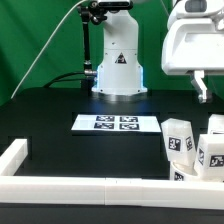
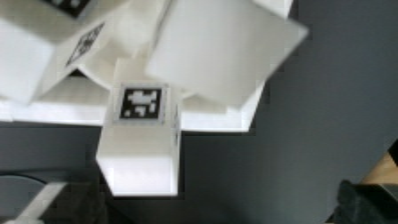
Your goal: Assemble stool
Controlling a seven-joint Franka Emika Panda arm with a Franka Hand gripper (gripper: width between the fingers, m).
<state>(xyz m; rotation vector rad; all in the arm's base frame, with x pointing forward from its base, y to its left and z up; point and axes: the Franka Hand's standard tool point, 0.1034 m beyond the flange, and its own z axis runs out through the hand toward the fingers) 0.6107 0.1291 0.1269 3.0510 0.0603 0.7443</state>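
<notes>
Several white stool legs with black-and-white tags stand clustered at the exterior view's right: one [image 1: 178, 138], one [image 1: 213, 152] and one behind [image 1: 216, 124]. The wrist view looks down on them: a tagged leg [image 2: 141, 125] with others [image 2: 222, 50] packed around it. My gripper [image 1: 203, 94] hangs well above this cluster, touching nothing. In the wrist view the gripper [image 2: 210, 205] is open and empty, with the dark fingertips [image 2: 377, 190] far apart at the picture's edges. The round seat is not in view.
The marker board [image 1: 118, 123] lies flat mid-table in front of the robot base [image 1: 118, 60]. A long white border rail [image 1: 70, 185] runs along the near edge and turns up the exterior view's left side [image 1: 12, 152]. A green backdrop stands behind.
</notes>
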